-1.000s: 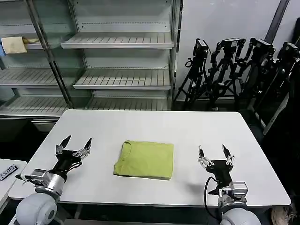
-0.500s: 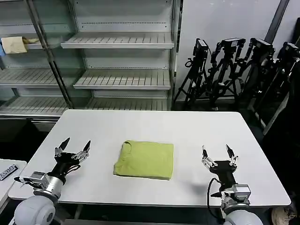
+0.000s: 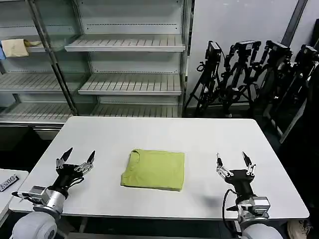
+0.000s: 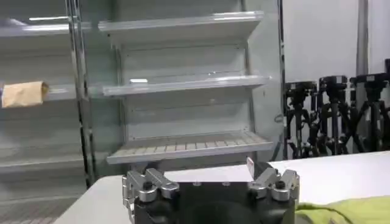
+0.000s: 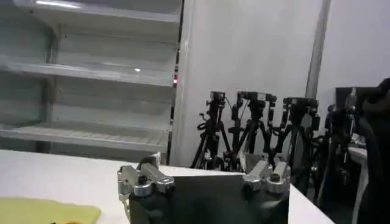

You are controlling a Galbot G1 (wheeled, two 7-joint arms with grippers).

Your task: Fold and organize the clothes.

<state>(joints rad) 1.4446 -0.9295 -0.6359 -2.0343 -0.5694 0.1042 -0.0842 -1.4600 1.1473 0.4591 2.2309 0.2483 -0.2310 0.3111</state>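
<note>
On the table (image 3: 209, 134) the folded shirt (image 3: 154, 169) lies between both gaping grippers, left (image 3: 76, 160) and right (image 3: 236, 161), roughly the same distance from each.

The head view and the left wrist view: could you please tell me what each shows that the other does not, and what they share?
Head view alone: the whole folded T-shirt lying flat mid-table, the right gripper open to its right, and the left gripper open to its left.

Left wrist view alone: the left gripper's finger bases close up.

Both: the white table, the T-shirt's edge, the shelving, the cream cloth on a shelf, and the tripods.
</note>
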